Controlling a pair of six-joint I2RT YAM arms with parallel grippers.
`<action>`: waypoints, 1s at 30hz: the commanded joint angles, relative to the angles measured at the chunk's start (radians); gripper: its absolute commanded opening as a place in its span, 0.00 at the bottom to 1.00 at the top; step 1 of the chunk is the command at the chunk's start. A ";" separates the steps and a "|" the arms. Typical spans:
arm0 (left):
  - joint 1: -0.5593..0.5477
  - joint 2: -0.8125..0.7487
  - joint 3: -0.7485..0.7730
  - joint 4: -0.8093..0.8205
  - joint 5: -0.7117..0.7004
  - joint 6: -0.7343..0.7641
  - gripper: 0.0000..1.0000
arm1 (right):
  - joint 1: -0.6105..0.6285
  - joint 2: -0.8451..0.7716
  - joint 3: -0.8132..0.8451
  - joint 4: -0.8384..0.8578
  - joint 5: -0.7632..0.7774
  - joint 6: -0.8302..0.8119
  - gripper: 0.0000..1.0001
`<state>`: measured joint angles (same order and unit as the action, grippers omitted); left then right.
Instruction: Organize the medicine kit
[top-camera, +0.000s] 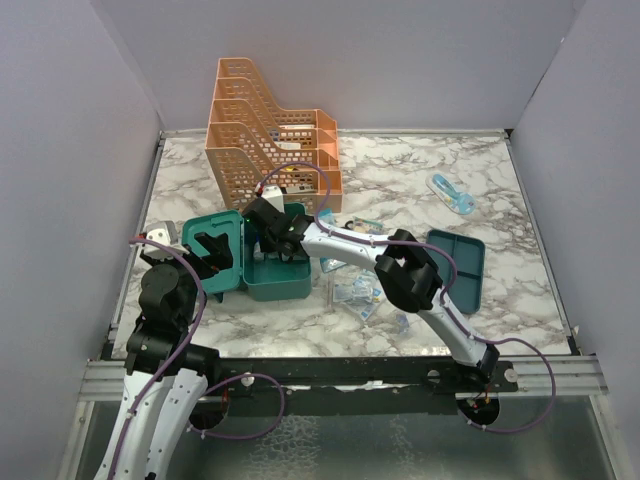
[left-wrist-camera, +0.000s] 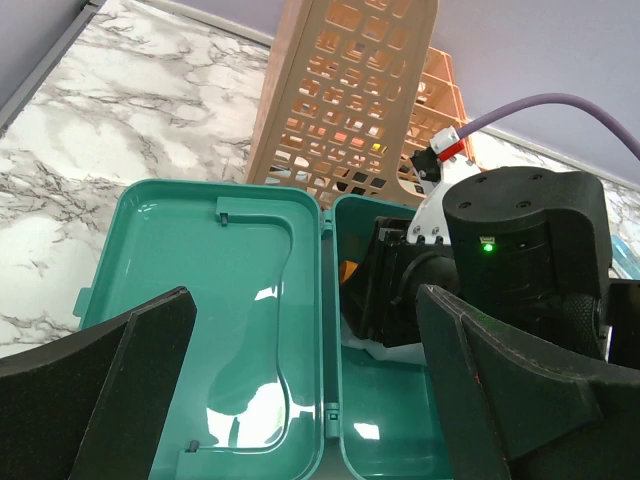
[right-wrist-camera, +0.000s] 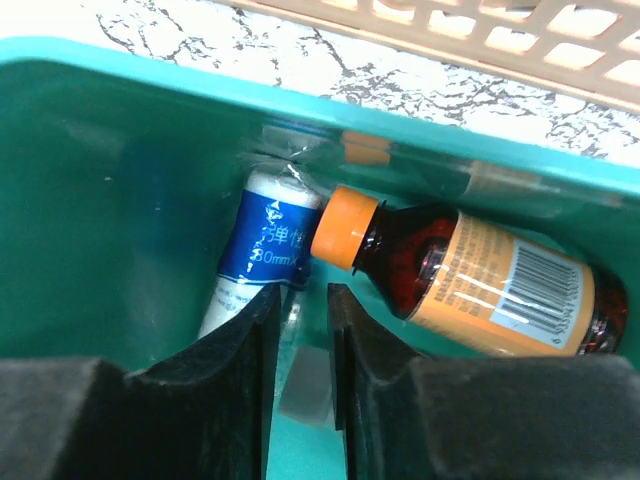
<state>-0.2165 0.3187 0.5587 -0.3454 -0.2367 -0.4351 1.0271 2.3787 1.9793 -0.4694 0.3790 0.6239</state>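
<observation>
The teal medicine kit lies open. Its lid (top-camera: 215, 262) is flat on the left and its base (top-camera: 278, 282) is at the centre. The matching divided tray (top-camera: 462, 268) lies apart on the right. My right gripper (top-camera: 275, 235) reaches down into the base. In the right wrist view its fingers (right-wrist-camera: 300, 300) stand a narrow gap apart and hold nothing. Beyond them lie a white bandage roll (right-wrist-camera: 265, 245) with a blue label and a brown bottle (right-wrist-camera: 480, 285) with an orange cap. My left gripper (left-wrist-camera: 305, 330) is wide open and empty above the lid.
The orange perforated file rack (top-camera: 265, 130) stands right behind the kit. Several loose packets (top-camera: 355, 290) lie on the marble between the base and the tray. A blue and white item (top-camera: 452, 193) lies at the back right.
</observation>
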 joint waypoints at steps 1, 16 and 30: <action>-0.001 -0.019 -0.007 0.008 -0.003 0.012 0.96 | -0.004 -0.075 -0.011 0.050 -0.008 -0.007 0.29; 0.000 -0.032 0.040 -0.018 0.031 0.006 0.96 | -0.003 -0.199 0.010 0.107 -0.109 -0.070 0.32; -0.001 0.064 0.217 -0.048 0.430 0.171 0.99 | -0.007 -0.614 -0.327 0.022 0.020 -0.084 0.43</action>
<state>-0.2165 0.3622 0.7254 -0.3805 -0.0025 -0.3332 1.0237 1.9038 1.7908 -0.4042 0.3119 0.5392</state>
